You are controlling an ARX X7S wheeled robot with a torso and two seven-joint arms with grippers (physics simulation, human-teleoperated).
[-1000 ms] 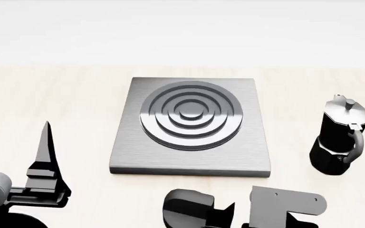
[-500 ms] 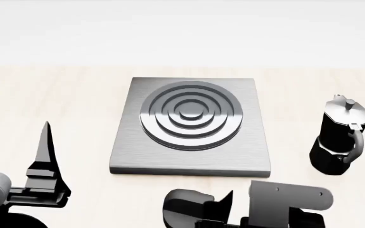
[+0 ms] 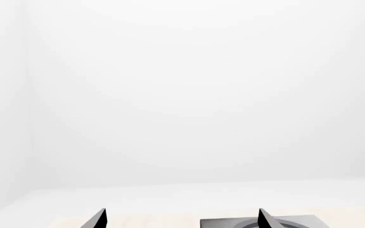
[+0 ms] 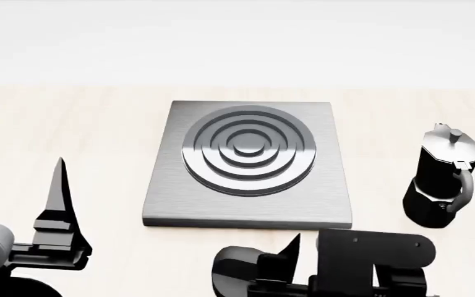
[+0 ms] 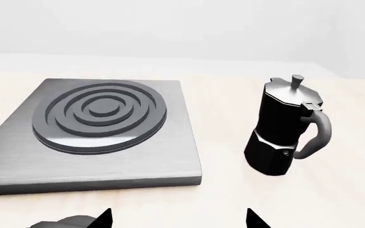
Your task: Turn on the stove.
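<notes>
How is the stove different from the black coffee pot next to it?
The stove is flat, square and grey; the coffee pot is tall, black and stands upright. The stove carries round raised rings on top; the coffee pot has a curved handle and a small knob on its lid. Both rest on the same pale wooden table, side by side and not touching.

Moka pot (image 4: 440, 179): black, faceted body, upright; lid down, small grey knob on top; curved handle on the side nearer the robot; stands forward of the right fingertips (image 5: 103, 218) and off to their right, well apart from them, touching nothing but the surface beneath. Table (image 4: 72, 124): pale wood-grain top, flat; extends under the right fingertips and under the left fingertips (image 3: 100, 219), and on ahead of both; bears the moka pot. Wall (image 3: 182, 95): plain white, unmarked; rises beyond the table's far edge, well ahead of the left fingertips.
</notes>
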